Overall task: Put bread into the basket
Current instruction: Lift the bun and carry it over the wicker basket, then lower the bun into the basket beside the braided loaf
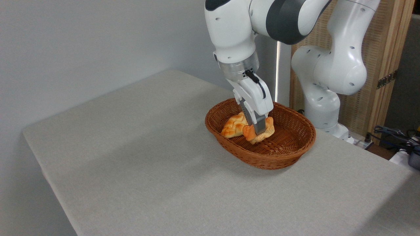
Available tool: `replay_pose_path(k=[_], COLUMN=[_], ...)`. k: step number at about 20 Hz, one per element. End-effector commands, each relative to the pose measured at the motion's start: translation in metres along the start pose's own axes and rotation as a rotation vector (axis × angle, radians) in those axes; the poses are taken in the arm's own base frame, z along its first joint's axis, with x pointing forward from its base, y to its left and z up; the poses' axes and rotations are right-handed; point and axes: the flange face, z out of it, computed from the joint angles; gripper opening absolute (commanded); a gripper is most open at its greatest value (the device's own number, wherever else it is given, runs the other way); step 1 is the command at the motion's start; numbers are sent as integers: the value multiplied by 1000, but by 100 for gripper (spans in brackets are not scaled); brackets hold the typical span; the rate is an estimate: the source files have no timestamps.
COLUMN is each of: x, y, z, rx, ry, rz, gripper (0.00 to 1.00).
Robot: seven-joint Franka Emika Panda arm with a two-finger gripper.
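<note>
Gripper (259,131) clamped on small golden-orange knotted bun (252,133), low inside oval brown wicker basket (262,160), just right of pale braided loaf (233,126); release looks next.

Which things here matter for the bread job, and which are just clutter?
Job: bun, held by the end effector; basket.
Clutter: braided loaf already in the basket; cables at far right; wooden screen behind.

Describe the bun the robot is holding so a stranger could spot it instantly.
Find the brown wicker basket on the grey table, under the white arm. Two breads sit inside; the bun is the right one, between the jaws. It is rounder and deeper orange than the paler braided loaf on its left.
</note>
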Motion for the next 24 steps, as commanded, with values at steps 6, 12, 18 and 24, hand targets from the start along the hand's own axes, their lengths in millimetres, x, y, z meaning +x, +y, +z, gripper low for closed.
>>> replay_pose_path(k=[6, 12, 18, 24], x=[-3, -9, -9, -5], y=[-4, -7, -7, -7], z=[25, 22, 19, 13], rx=[-20, -6, -4, 7], ry=[-20, -35, -34, -30], rz=[15, 10, 8, 16], gripper=[79, 100, 100, 100])
